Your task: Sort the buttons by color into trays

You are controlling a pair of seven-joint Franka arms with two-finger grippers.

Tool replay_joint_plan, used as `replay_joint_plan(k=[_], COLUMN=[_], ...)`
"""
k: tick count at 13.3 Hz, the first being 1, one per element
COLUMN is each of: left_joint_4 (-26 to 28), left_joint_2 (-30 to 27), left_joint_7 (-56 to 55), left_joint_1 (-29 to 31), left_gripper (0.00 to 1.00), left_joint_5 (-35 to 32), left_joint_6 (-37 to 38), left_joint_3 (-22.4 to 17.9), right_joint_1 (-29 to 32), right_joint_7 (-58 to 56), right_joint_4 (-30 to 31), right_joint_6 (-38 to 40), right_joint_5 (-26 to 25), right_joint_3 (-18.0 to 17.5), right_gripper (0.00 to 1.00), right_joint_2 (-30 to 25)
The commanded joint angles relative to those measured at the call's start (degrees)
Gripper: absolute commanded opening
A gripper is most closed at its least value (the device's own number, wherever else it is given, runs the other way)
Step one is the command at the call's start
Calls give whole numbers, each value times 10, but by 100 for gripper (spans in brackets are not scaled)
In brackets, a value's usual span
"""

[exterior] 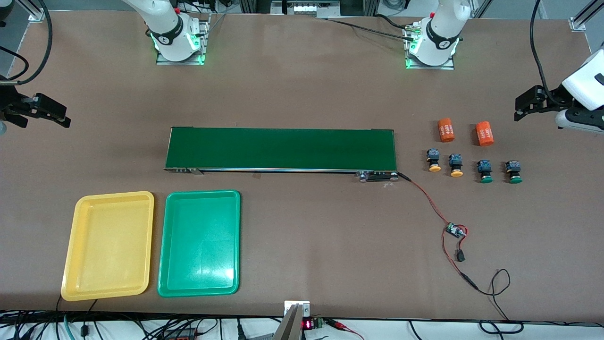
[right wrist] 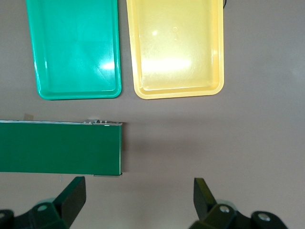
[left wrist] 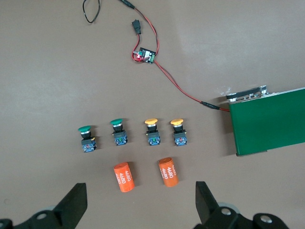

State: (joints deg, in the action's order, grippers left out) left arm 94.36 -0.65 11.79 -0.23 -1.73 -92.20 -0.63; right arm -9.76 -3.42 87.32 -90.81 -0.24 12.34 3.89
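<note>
1. Buttons, four small push-buttons with black-and-blue bodies, two yellow-orange-capped (exterior: 434, 160) (exterior: 456, 165) and two green-capped (exterior: 485, 171) (exterior: 514, 171), stand in a row on the brown surface (exterior: 302, 94) at the left arm's end.
2. Both shallow plastic trays, yellow (exterior: 141, 198) and green (exterior: 233, 198), lie empty at the right arm's end, so no sorting is done.
3. Left hand (exterior: 519, 112) and right hand (exterior: 63, 118) hover with fingers apart, holding nothing.

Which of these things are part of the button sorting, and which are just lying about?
Part of the job:
yellow-orange buttons
green buttons
yellow tray
green tray

Lying about:
two orange cylinders
conveyor belt
small circuit board on red wire
</note>
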Motion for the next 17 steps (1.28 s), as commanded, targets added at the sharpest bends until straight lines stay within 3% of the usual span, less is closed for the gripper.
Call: replay_joint_plan(k=[1, 9, 17], left_joint_4=[-5, -10, 81], left_joint_2=[2, 21, 8], left_joint_7=[10, 5, -46], left_joint_1=[0, -7, 14], left_gripper=[100, 100, 100], left_joint_5=[-8, -14, -16], left_joint_6=[7, 33, 19], left_joint_3=[2, 5, 11], right_joint_1=[1, 1, 1], right_joint_7=[3, 2, 3], right_joint_4=[7, 7, 7], right_joint_6=[-3, -3, -4], right_joint_5=[0, 0, 0], right_joint_3=[-2, -3, -3], right_gripper=[100, 100, 100], right_joint_2=[-11, -11, -11])
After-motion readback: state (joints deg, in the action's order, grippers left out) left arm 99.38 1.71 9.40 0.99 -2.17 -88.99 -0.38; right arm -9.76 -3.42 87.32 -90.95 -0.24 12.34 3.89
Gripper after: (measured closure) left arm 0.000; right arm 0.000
